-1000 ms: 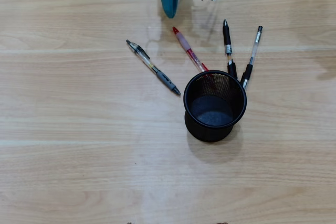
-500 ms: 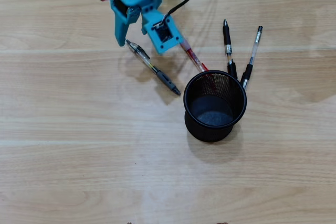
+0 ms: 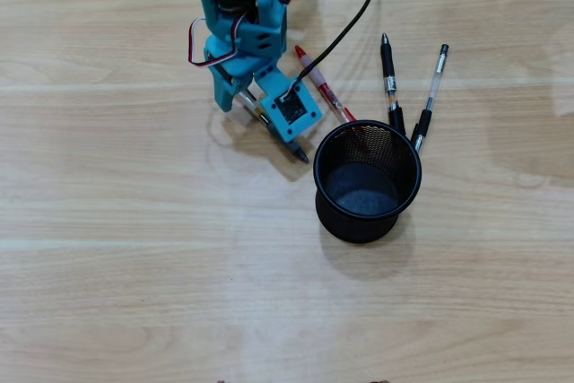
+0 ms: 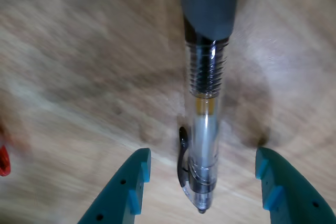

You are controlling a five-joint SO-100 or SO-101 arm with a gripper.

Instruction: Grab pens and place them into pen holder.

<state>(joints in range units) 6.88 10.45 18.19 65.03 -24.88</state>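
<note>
Tool part open, fingers straddling the clear pen with the grey grip, which lies flat on the bench. Red pen and two dark pens lie just above the holder in the overhead view.
</note>
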